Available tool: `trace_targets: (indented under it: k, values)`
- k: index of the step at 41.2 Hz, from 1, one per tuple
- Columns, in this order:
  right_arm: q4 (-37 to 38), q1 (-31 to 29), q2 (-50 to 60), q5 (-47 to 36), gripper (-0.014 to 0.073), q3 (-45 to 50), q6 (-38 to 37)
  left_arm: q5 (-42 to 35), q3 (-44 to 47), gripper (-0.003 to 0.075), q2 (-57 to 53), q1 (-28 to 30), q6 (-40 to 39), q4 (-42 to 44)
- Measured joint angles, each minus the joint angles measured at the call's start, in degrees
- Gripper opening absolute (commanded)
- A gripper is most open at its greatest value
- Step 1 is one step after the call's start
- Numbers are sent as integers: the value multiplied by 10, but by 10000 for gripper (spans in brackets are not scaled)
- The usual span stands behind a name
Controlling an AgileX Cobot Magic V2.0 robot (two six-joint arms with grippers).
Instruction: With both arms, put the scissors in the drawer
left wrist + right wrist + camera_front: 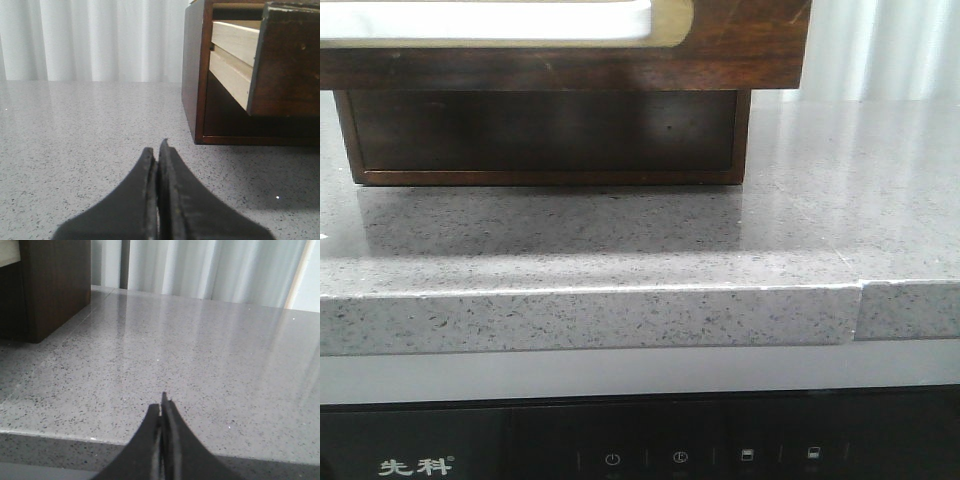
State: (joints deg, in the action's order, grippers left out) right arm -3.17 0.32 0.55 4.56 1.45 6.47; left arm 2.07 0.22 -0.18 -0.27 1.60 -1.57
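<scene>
The drawer (740, 40) with the white panel in a cream-gold frame juts out of the dark wooden cabinet (545, 140) at the top of the front view. In the left wrist view the drawer (285, 60) stands pulled out, its pale wooden side showing. My left gripper (156, 148) is shut and empty, low over the grey countertop, apart from the cabinet. My right gripper (161, 402) is shut and empty near the counter's front edge, the cabinet's side (55, 287) beyond it. The scissors are out of view. Neither arm shows in the front view.
The speckled grey stone countertop (820, 200) has a seam at its front right (860, 310). A black appliance panel (640, 450) with buttons sits below the counter edge. White curtains (215, 270) hang behind the counter.
</scene>
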Motion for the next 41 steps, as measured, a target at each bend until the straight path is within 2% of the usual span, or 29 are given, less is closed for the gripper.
trace_targets:
  k: [11,23,31,41]
  values:
    - [0,0,0,-38,-116,1,0,0,0,-20,0,0,0,0]
    - [0,0,0,-41,-116,1,-1,0,0,-20,0,0,0,0]
    - [0,0,0,-41,-116,1,-53,0,0,-20,0,0,0,0]
    - [0,0,0,-41,-116,1,-65,0,0,-20,0,0,0,0]
